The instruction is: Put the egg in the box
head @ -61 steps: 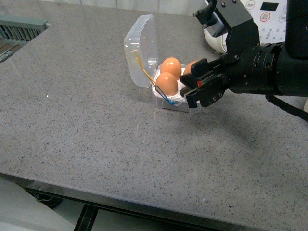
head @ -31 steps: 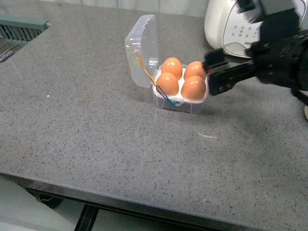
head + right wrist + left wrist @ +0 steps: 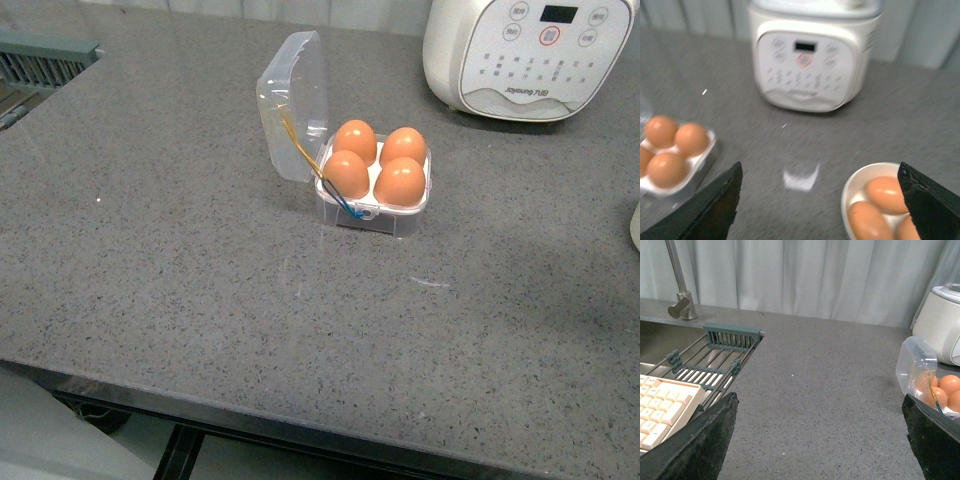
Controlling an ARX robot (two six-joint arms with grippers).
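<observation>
The clear box (image 3: pixel 372 216) stands mid-table with its lid (image 3: pixel 295 100) hinged open to the left. All of its holes hold orange-brown eggs. The egg (image 3: pixel 400 183) sits in the near right hole. No gripper shows in the front view. My right gripper (image 3: pixel 820 200) is open and empty, above the table between the box (image 3: pixel 695 172) and a white bowl. My left gripper (image 3: pixel 820 440) is open and empty, far left of the box, whose lid (image 3: pixel 916 365) shows at that view's edge.
A big white appliance (image 3: pixel 530 55) stands behind the box at the back right. A white bowl (image 3: pixel 852 182) with more eggs (image 3: pixel 887 192) sits right of the box. A sink rack (image 3: pixel 715 360), keyboard (image 3: pixel 665 410) and faucet (image 3: pixel 680 305) are far left.
My right arm has pulled away from the box to the right and left the front view. An egg now sits in the near right hole, where the gripper was.
</observation>
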